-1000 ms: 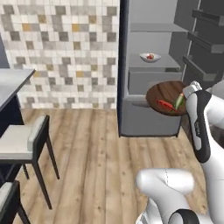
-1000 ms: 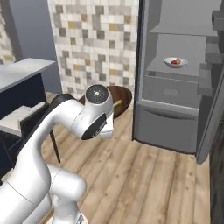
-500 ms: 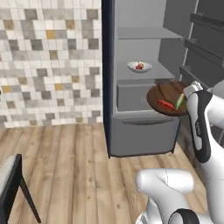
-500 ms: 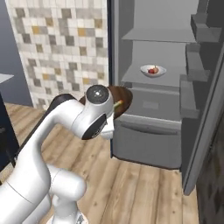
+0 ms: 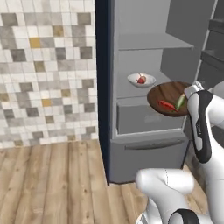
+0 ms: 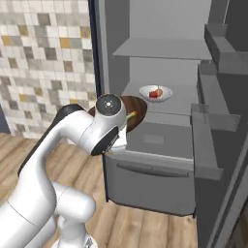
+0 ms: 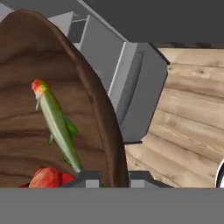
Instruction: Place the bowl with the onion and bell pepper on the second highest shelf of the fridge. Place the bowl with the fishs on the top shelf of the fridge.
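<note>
My gripper [image 7: 109, 177] pinches the rim of the brown bowl [image 5: 170, 99] with both fish [image 5: 173, 104], level with the lower shelf and below the top shelf [image 5: 151, 42], so lifting carelessly could clip that shelf's edge and spill them.

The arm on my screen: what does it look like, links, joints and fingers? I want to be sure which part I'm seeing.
The arm has glossy white, rounded links with dark joint bands. A round dark grey cap with a small centre mark closes one joint. A black stripe runs along the white forearm in the left base view. The fingers are small, grey and blocky. No cables show.
</note>
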